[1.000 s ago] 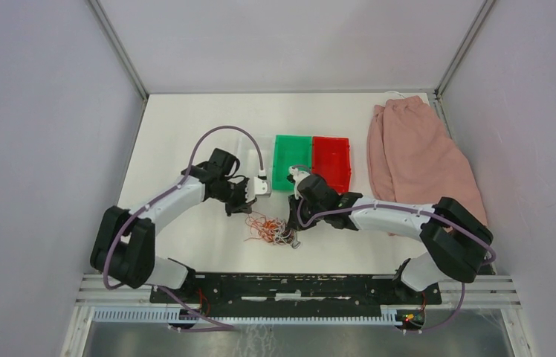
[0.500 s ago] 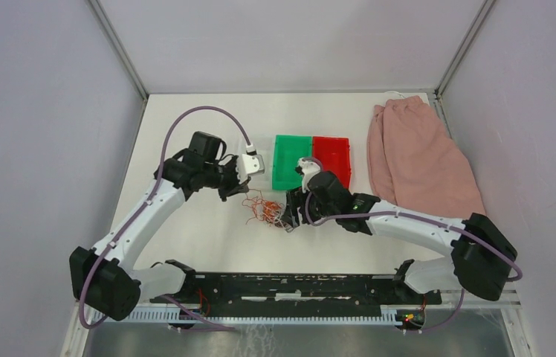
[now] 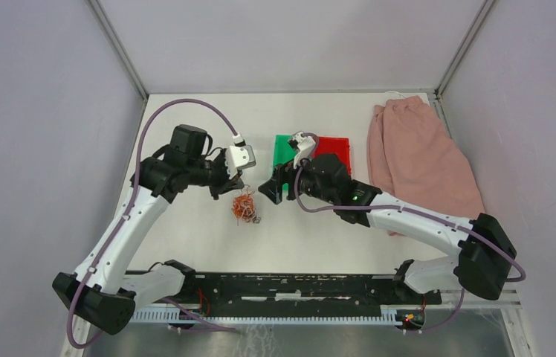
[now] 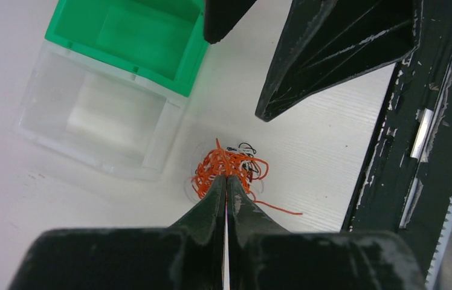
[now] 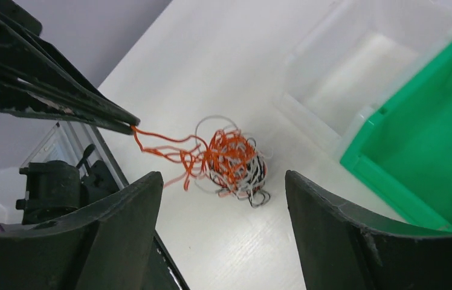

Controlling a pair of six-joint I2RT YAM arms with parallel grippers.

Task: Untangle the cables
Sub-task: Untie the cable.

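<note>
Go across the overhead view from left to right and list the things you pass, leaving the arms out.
cables → green bin → red bin → pink cloth

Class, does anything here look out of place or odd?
A pink garment lies rumpled along the table's right edge, irrelevant to this job. The cables are one knotted clump, orange strands pinched in the shut left claw.

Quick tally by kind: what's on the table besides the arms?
Bins: 3 (green bin, red bin, clear bin)
Cloth: 1
Cable clump: 1
Total: 5
</note>
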